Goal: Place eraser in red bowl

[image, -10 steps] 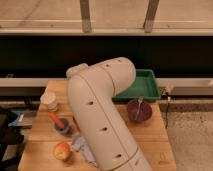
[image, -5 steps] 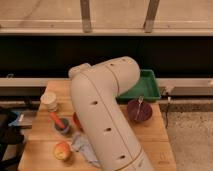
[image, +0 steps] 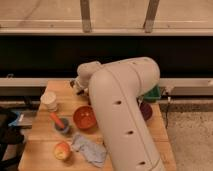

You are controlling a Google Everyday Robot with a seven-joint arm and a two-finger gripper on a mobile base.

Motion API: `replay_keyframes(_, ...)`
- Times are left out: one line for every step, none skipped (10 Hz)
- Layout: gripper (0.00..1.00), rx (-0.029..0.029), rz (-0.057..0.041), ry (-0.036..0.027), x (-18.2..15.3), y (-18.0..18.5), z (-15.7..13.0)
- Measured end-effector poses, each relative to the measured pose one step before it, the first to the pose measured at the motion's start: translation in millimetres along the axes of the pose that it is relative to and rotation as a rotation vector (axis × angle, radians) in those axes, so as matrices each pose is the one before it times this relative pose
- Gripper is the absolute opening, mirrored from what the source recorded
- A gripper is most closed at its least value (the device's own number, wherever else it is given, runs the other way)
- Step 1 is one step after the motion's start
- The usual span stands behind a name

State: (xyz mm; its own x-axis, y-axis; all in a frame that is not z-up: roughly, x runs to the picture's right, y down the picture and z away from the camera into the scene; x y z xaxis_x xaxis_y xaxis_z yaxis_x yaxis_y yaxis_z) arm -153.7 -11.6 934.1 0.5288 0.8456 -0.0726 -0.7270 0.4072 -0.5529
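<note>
The red bowl (image: 84, 116) stands on the wooden table (image: 45, 145), left of my arm, and its inside looks plain. My big white arm (image: 125, 115) reaches from the front right toward the table's back. The gripper (image: 78, 86) is at the arm's far end, low over the back of the table, beyond the red bowl and apart from it. The arm's wrist hides most of it. No eraser shows in the view.
A white cup (image: 49, 100) stands at the back left. A small grey bowl with an orange stick (image: 60, 123) sits left of the red bowl. An apple (image: 62, 150) and a grey-blue cloth (image: 90, 149) lie in front. A green tray (image: 153, 93) and maroon bowl (image: 145, 111) peek out right of the arm.
The arm has swung toward the right. The red bowl now shows, and the green tray and maroon bowl are mostly covered.
</note>
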Motion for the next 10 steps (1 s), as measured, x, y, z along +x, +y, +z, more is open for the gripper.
replay_keyframes(0.0, -0.03227, -0.0002, -0.05001, -4.03, -1.96, -17.79)
replay_keyframes(0.0, -0.03497, -0.00554, -0.04546, -0.17, -1.57, -14.34)
replay_keyframes(0.0, -0.03949, -0.01151, -0.04466, 3.35, -2.29, -15.76)
replay_keyframes(0.0, -0.03521, -0.01497, -0.02554, 6.15, -0.16, -10.99)
replay_keyframes(0.0, -0.03784, -0.02272, -0.02839, 6.91, 3.7, -13.31)
replay_keyframes(0.0, -0.03168, -0.03672, -0.00737, 7.7, 12.22, -8.05)
replay_keyframes(0.0, -0.02252, -0.03431, 0.00443, 3.23, 14.56, -3.9)
replay_keyframes(0.0, -0.00539, -0.03166, 0.0216, 2.6, 8.64, -3.31)
replay_keyframes(0.0, -0.00644, -0.03887, 0.03104, 1.83, 10.01, -2.01)
replay_keyframes(0.0, -0.00719, -0.03153, 0.02394, 0.02, 8.25, -0.68)
